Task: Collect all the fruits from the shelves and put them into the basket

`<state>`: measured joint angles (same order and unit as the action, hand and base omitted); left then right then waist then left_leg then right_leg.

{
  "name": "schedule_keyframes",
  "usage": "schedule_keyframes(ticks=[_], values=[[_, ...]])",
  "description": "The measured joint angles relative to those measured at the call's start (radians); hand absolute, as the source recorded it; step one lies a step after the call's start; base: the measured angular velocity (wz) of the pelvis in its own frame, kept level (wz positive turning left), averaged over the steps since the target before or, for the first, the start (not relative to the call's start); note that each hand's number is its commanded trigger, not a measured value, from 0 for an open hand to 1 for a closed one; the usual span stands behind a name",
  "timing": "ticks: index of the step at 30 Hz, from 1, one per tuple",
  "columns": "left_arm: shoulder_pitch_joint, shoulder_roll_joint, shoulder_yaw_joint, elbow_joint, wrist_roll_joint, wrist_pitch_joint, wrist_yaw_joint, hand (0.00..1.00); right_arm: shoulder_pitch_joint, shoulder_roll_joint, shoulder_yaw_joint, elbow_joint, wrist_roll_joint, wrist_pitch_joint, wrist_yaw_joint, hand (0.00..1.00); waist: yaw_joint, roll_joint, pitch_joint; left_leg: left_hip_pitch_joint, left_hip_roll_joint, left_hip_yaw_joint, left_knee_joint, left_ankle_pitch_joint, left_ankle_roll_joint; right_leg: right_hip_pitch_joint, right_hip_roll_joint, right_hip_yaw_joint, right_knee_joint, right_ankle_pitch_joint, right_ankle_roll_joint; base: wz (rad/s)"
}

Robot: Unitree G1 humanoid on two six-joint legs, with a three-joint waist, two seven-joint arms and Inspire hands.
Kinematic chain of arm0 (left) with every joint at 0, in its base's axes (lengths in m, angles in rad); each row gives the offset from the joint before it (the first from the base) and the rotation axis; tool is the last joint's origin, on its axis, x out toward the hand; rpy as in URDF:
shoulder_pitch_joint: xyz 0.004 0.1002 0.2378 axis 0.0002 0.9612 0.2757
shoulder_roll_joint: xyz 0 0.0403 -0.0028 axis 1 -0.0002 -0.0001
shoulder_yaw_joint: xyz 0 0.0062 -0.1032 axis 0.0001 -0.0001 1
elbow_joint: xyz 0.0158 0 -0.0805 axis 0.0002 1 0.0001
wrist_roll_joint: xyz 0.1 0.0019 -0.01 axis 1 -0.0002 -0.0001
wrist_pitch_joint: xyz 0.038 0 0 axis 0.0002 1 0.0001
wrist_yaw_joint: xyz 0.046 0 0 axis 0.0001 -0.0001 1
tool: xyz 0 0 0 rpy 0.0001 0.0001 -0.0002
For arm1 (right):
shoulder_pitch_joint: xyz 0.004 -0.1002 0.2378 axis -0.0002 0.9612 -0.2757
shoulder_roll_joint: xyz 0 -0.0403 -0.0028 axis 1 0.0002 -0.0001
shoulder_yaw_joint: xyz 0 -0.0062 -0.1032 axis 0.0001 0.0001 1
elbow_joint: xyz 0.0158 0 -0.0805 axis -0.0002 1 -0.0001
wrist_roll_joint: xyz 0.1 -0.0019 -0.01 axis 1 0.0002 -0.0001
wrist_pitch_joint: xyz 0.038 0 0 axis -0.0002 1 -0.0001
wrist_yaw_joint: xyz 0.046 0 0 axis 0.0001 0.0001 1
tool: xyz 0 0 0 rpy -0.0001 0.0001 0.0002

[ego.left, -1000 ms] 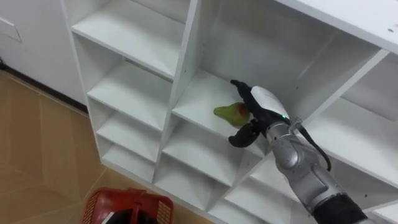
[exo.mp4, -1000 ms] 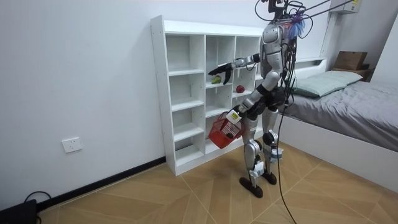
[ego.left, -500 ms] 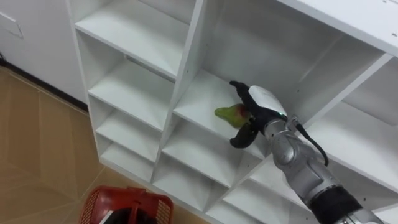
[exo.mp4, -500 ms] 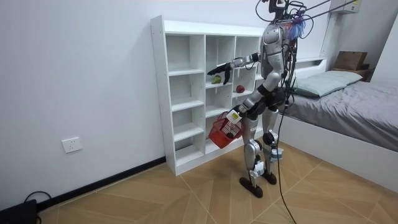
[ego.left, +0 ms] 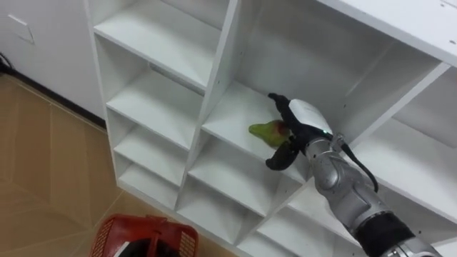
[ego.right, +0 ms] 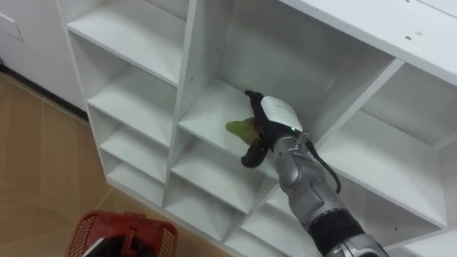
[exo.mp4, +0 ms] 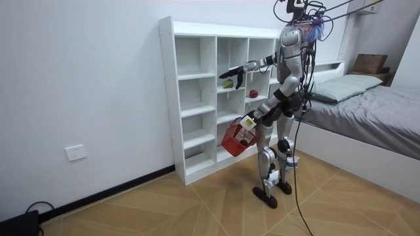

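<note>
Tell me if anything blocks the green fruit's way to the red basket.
Nothing visible does. The right hand is open around the green fruit at the open front of the shelves; the red basket hangs from the left hand below, out in front.

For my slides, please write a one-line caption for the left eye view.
Right hand open around a green fruit on a white closet shelf, with the red basket below.

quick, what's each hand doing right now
left hand: closed on the handle of the red basket.
right hand: open round the green fruit.
</note>
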<state>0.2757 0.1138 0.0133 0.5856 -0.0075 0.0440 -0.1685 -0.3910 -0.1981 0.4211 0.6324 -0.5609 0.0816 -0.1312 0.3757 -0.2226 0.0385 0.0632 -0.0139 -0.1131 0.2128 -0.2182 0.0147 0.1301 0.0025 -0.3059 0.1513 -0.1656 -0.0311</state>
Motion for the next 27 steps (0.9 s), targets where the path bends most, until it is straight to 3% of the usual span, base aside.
schedule_keyframes(ticks=[1,5,14,19,22,27], values=[[0.000,0.001,-0.003,-0.002,0.000,0.000,0.000,1.00,0.000,0.000,0.000,0.010,0.001,-0.002,-0.003,1.00,0.002,0.000,-0.0001,0.000,0.000,-0.001,0.001,0.000,0.000,0.001,0.000,-0.004,0.000,0.000,0.000,0.05],[0.000,0.020,-0.028,-0.008,0.000,-0.001,0.001,1.00,0.000,-0.001,0.020,0.029,0.003,-0.016,-0.020,1.00,0.005,-0.002,-0.0016,-0.001,-0.001,-0.010,0.007,0.001,-0.001,0.007,0.000,-0.015,0.000,0.000,0.000,0.07],[0.000,0.024,-0.029,-0.009,-0.002,-0.001,-0.002,1.00,0.006,0.004,0.058,0.076,0.011,-0.026,0.012,1.00,0.011,0.002,-0.0029,-0.006,-0.001,-0.018,0.019,0.005,-0.008,0.010,-0.003,-0.013,0.002,0.000,0.000,0.02],[0.022,0.033,-0.026,-0.038,-0.002,-0.001,-0.011,1.00,0.006,0.004,0.058,0.105,0.011,-0.023,0.023,1.00,0.018,0.012,-0.0082,-0.007,-0.001,-0.031,0.022,0.006,-0.011,0.015,-0.003,-0.023,0.003,0.000,0.000,0.09],[0.029,0.035,-0.024,-0.038,-0.002,-0.001,-0.017,1.00,0.008,0.004,0.058,0.107,0.012,-0.023,0.035,1.00,0.017,0.022,-0.0158,-0.006,-0.001,-0.032,0.022,0.008,-0.011,0.016,-0.002,-0.028,0.003,0.000,0.000,0.00],[0.042,0.040,-0.016,-0.039,-0.001,0.000,-0.017,1.00,0.009,0.004,0.058,0.107,0.010,-0.024,0.047,1.00,0.013,0.023,-0.0166,0.002,-0.002,-0.037,0.018,0.008,-0.010,0.025,-0.001,-0.029,0.001,0.000,-0.001,0.02]])
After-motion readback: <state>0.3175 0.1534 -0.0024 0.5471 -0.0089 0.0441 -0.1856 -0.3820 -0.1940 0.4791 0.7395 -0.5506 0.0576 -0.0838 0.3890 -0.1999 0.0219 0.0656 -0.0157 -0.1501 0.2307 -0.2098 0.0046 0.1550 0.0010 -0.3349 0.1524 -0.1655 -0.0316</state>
